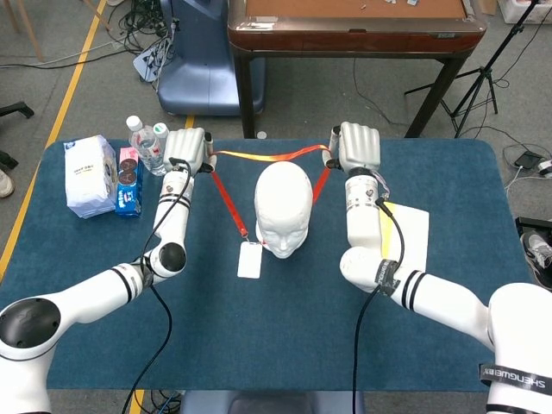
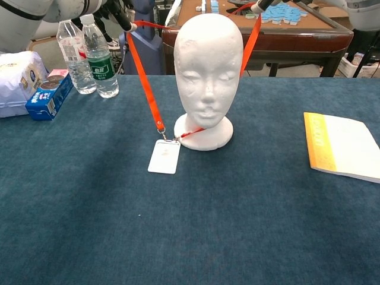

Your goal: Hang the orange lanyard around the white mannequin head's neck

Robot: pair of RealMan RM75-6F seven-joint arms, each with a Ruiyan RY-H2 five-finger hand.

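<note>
The white mannequin head (image 1: 283, 210) (image 2: 207, 77) stands upright mid-table. The orange lanyard (image 1: 269, 156) (image 2: 144, 77) is stretched in a loop around it, the far strap running behind the crown. My left hand (image 1: 188, 152) (image 2: 116, 12) holds the strap at the head's left. At the head's right my right hand (image 1: 358, 148) holds the other side, and only its fingertips (image 2: 262, 5) show in the chest view. Both straps slope down to a clip at the base. The white badge (image 1: 249, 259) (image 2: 164, 157) lies flat on the cloth in front.
Two water bottles (image 2: 92, 55) (image 1: 147, 147), a blue box (image 2: 48, 96) and a white packet (image 1: 89, 174) sit at the far left. A booklet (image 2: 344, 146) (image 1: 410, 233) lies at the right. A brown table (image 1: 354, 30) stands beyond the blue tabletop (image 1: 285, 336).
</note>
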